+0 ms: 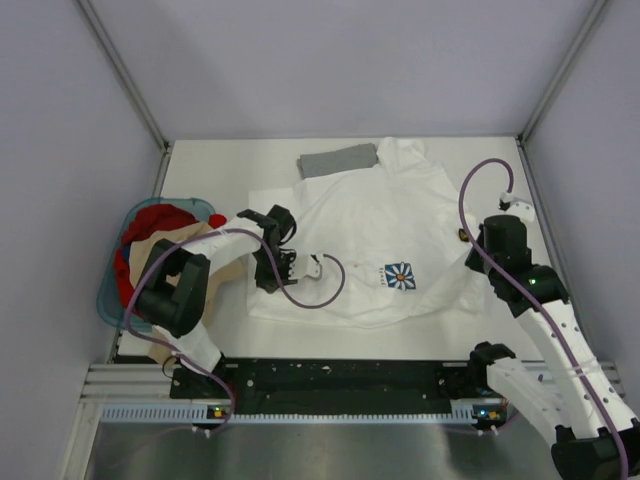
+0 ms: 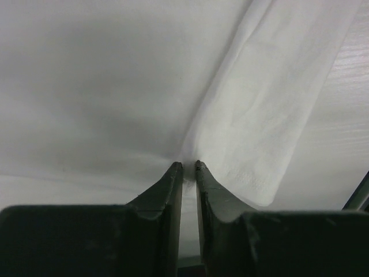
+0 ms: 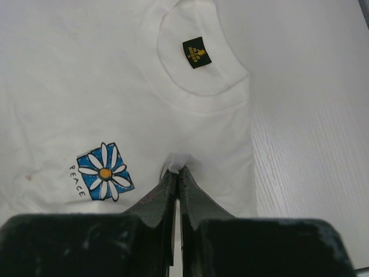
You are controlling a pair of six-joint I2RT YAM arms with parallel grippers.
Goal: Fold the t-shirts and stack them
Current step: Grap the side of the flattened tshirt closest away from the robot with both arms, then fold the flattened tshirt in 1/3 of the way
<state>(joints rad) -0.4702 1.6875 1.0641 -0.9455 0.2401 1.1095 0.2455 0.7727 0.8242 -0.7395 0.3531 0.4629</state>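
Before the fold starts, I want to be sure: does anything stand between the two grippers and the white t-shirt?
Nothing visible. The left gripper and right gripper each pinch the white t-shirt directly. Only the two arms' purple cables loop over the cloth.

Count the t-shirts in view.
2. The white t-shirt lies spread mid-table. The grey t-shirt sits folded at the far edge. The red and tan cloth piled in the blue bin at left may hide more.

Bare table (image 1: 225, 170) left of the grey tee (image 1: 337, 161); full blue basket (image 1: 104, 300) beside left arm (image 1: 185, 290)
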